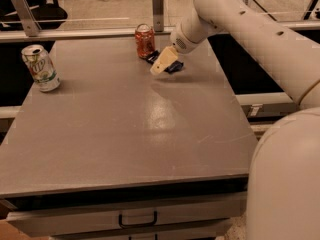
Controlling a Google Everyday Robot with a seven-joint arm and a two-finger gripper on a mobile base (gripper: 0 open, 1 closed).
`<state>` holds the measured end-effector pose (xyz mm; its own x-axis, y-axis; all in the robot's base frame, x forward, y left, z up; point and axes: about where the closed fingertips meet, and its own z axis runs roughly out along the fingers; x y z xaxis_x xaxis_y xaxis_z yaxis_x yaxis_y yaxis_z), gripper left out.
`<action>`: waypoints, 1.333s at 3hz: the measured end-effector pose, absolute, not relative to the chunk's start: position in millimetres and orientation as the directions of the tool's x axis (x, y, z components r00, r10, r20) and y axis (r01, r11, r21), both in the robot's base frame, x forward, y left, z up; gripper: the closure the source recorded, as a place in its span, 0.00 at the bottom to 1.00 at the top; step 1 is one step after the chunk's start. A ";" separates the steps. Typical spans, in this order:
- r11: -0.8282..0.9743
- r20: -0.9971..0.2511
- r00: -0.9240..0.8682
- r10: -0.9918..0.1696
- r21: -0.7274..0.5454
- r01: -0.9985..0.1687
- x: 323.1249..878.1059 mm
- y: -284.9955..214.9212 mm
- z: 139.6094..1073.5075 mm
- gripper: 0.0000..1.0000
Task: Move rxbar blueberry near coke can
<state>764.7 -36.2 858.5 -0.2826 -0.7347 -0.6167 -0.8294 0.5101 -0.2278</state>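
Note:
The coke can, red-orange with a silver rim, stands upright at the far middle of the grey table. The rxbar blueberry, a flat dark navy bar, lies on the table just right of the can, close to it. Only its two ends show; its middle is hidden behind my gripper. My gripper, with tan tips, hangs right over the bar, reaching in from the right on the white arm. It does not hold the bar.
A white-and-green soda can stands upright near the table's left edge. A metal rail with posts runs behind the table's far edge. Drawers with a handle sit below the front edge. My white base fills the right foreground.

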 end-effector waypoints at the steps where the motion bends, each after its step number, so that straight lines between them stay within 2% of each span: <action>1: 0.500 -0.633 -0.258 -0.730 -0.237 -0.833 757.1 -37.9 873.0 0.00; 2: 0.465 -0.677 -0.206 -0.707 -0.224 -0.857 733.2 -62.7 903.2 0.00; 3: 0.393 -0.751 -0.119 -0.649 -0.197 -0.898 691.1 -119.6 936.1 0.00; 4: 0.305 -0.799 0.014 -0.601 -0.245 -0.921 638.7 -178.0 968.5 0.00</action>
<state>638.7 -178.0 968.5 0.0136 -0.6012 -0.7990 -0.9205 0.3045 -0.2448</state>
